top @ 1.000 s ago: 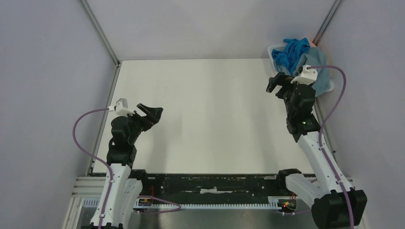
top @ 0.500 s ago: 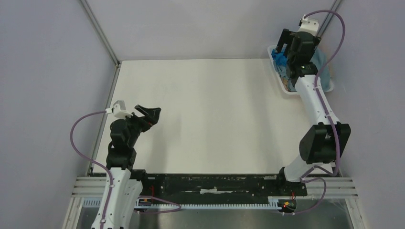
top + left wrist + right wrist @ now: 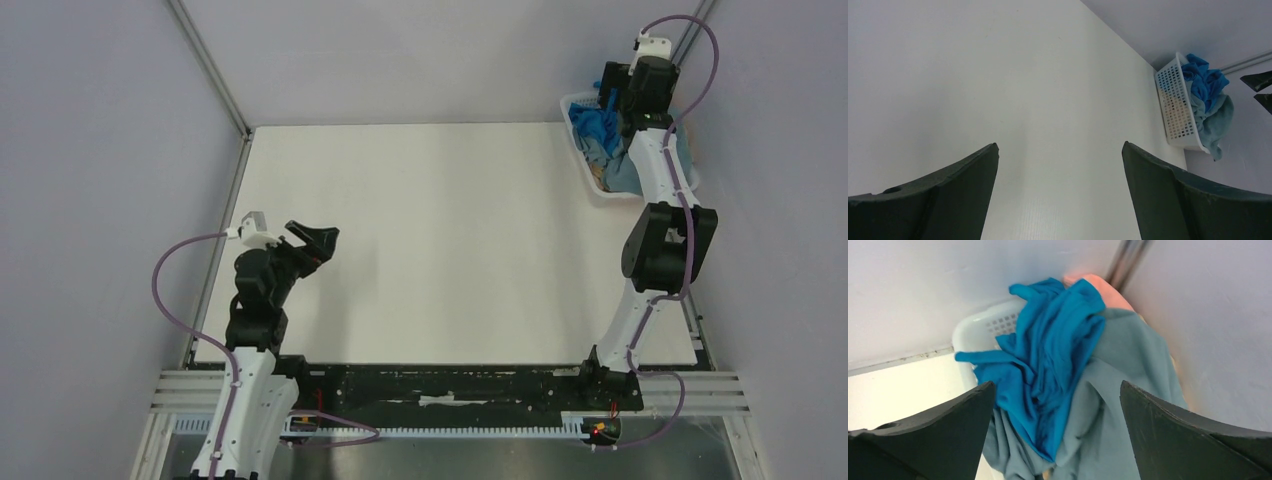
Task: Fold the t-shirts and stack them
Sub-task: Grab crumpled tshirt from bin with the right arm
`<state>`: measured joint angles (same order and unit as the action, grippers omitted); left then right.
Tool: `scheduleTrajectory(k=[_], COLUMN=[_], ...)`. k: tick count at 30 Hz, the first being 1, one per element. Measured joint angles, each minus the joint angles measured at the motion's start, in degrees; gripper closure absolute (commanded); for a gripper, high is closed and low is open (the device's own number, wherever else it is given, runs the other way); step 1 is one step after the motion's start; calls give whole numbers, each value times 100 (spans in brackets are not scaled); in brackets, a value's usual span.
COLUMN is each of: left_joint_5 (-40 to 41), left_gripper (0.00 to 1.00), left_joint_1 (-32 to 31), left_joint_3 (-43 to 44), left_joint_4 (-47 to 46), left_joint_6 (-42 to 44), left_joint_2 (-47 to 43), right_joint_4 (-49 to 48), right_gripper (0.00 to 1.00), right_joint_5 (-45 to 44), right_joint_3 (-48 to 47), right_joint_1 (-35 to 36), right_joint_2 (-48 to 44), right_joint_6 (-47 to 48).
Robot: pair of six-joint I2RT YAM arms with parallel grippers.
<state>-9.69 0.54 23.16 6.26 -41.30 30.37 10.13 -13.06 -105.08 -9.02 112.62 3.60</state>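
The t-shirts lie crumpled in a white lattice basket [image 3: 600, 186] at the table's far right corner. The cobalt-blue shirt [image 3: 1053, 355] lies on top of the grey-blue shirt [image 3: 1133, 390], with a bit of salmon-pink cloth [image 3: 1108, 290] behind them. In the top view the blue shirt [image 3: 592, 125] and grey-blue shirt [image 3: 622, 172] show beside the right arm. My right gripper [image 3: 1058, 390] is open and empty, above the pile, not touching it. My left gripper [image 3: 312, 238] is open and empty over the table's left side; its wrist view shows the basket [image 3: 1173, 105] far off.
The white table [image 3: 430, 240] lies between the arms. Grey walls and metal corner posts [image 3: 210, 65] enclose it. The right arm stretches along the table's right edge to the basket. A black rail [image 3: 450, 385] runs along the near edge.
The right arm has stretched from the table's right side to the far corner and now holds its open gripper over the basket. The left arm has barely moved.
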Motion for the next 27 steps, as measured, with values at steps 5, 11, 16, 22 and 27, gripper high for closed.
scheduleTrajectory(k=[5,11,16,22,27], left_joint_5=[-57,74,129,170,175], left_gripper=[1,1,2,3,3], left_joint_1=[0,0,0,0,0], left_joint_3=[0,2,2,4,39], left_joint_4=[-153,-160,-170,-168,-168], left_joint_6=[15,59,63,66,70], left_joint_2=[197,426,560,765,776], right_joint_4=[-428,-988,-1287,-1620,-1867], right_gripper=[2,1,5,16,47], right_joint_5=[219,240,223,404,485], right_joint_3=[-498,-767,-855,-914,-1029], right_joint_1=[76,63,59,59,59], right_joint_2=[542,1178,1633,2037,2299], right_joint_6=[116,168,166,164,216])
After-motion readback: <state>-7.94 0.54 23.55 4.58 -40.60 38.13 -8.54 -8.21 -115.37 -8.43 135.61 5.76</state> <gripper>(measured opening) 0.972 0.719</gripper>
